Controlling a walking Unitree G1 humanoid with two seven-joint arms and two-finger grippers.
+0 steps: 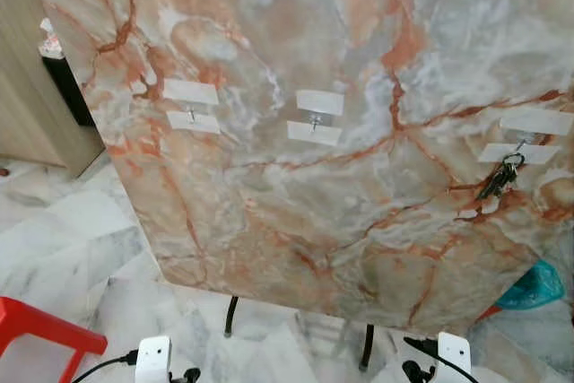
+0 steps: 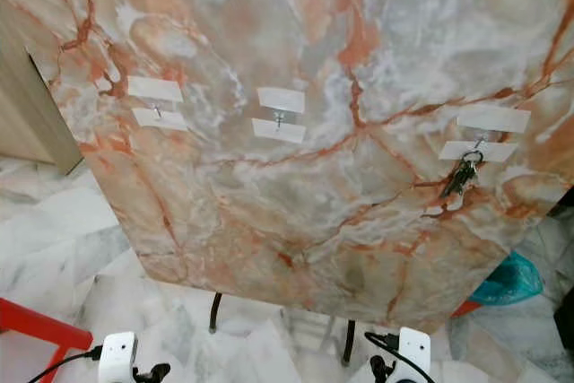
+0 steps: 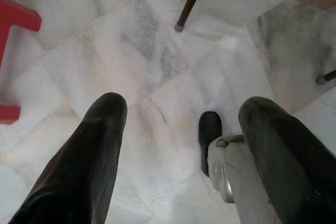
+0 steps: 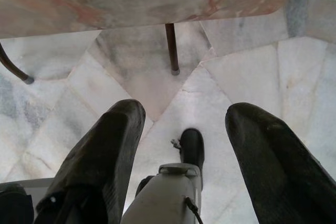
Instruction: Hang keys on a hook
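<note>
Keys (image 1: pixel 499 178) hang from the hook (image 1: pixel 520 143) at three o'clock on the marble board (image 1: pixel 341 221). Task judged complete. Left gripper (image 3: pixel 178 129) and right gripper (image 4: pixel 184 124) hang low, fingers spread, empty; withdrawal remains.

A large marble board (image 1: pixel 296 177) stands upright ahead, and open air lies between it and the camera. Three hooks stick out from it: the left hook (image 1: pixel 190 115) and middle hook (image 1: pixel 315 120) are bare, while keys (image 1: pixel 500 177) hang on the right hook (image 1: pixel 520 142). A red stool (image 1: pixel 40 325) stands on the floor at lower left.
</note>
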